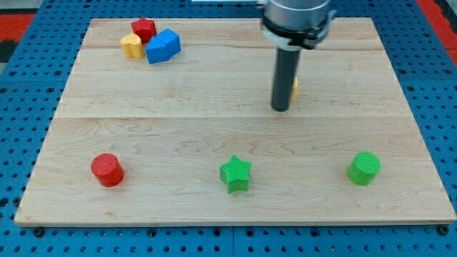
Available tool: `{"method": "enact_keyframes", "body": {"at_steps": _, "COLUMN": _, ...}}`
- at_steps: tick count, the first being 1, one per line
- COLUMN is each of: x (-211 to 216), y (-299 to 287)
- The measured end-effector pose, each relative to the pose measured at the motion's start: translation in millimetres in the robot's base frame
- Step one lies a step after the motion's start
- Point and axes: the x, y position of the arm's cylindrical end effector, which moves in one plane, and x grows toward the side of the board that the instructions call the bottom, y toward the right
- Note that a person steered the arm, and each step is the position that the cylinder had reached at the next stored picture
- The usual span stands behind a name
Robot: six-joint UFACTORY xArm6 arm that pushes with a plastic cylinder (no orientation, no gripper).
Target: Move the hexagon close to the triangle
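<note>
My tip (280,109) rests on the board right of centre in the upper half. A small yellow block (295,88) shows just behind the rod on its right, mostly hidden, so I cannot make out its shape. A red block (143,28) that looks like a star sits at the view's top left, touching a yellow block (131,46) and a blue angular block (163,46). The tip is far to the right of that cluster.
A red cylinder (107,170) stands at the bottom left, a green star (235,173) at the bottom centre and a green cylinder (364,168) at the bottom right. The wooden board (178,121) lies on a blue pegboard (21,107).
</note>
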Motion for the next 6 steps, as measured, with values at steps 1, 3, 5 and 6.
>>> {"method": "enact_keyframes", "body": {"at_steps": 1, "x": -36.5, "y": 60.3}}
{"method": "enact_keyframes", "body": {"at_steps": 3, "x": -55.6, "y": -45.8}}
{"method": "enact_keyframes", "body": {"at_steps": 5, "x": -26.0, "y": -96.6}}
{"method": "enact_keyframes", "body": {"at_steps": 6, "x": -74.1, "y": -146.5}}
